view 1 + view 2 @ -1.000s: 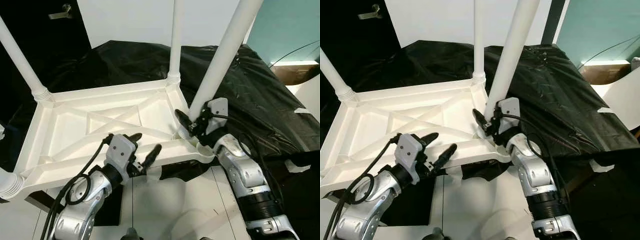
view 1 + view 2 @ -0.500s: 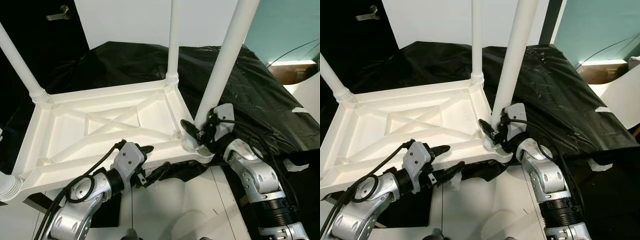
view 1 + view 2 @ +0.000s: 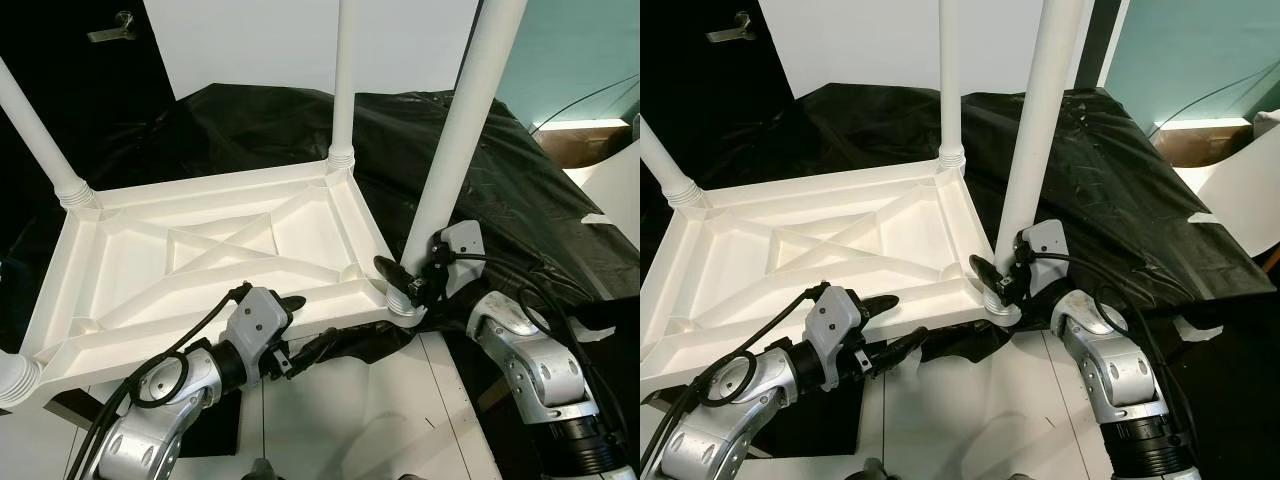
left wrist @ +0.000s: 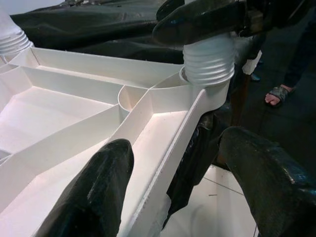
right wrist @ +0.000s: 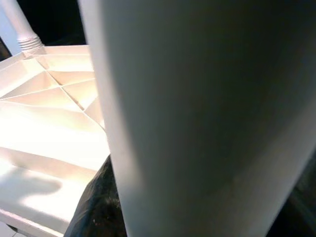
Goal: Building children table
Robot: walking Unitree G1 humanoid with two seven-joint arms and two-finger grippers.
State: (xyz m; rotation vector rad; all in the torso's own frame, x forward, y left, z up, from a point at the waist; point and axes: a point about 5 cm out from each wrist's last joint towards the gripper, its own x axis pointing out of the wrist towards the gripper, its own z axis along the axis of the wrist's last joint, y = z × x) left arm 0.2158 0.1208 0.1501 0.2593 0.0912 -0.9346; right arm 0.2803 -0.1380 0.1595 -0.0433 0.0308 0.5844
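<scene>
Tabletop [image 3: 200, 250]: upturned, legs upward.
Right gripper [image 3: 412, 281]: apparently clenched on near-right leg [image 3: 455, 140].
Left gripper [image 4: 173, 192]: released, straddling near rim.

**Silver arms, black fingers**

Both arms are rounded silver castings with ribbed black rings at the joints. The left gripper [image 3: 300, 322] and right gripper [image 3: 405, 278] each carry a grey boxy wrist housing and two long, glossy black fingers [image 4: 94, 197]. Black cables loop loosely beside each forearm.

Crumpled black sheet [image 3: 500, 160], white wall [image 3: 260, 40], teal wall [image 3: 570, 50], white floor [image 3: 350, 420].
</scene>
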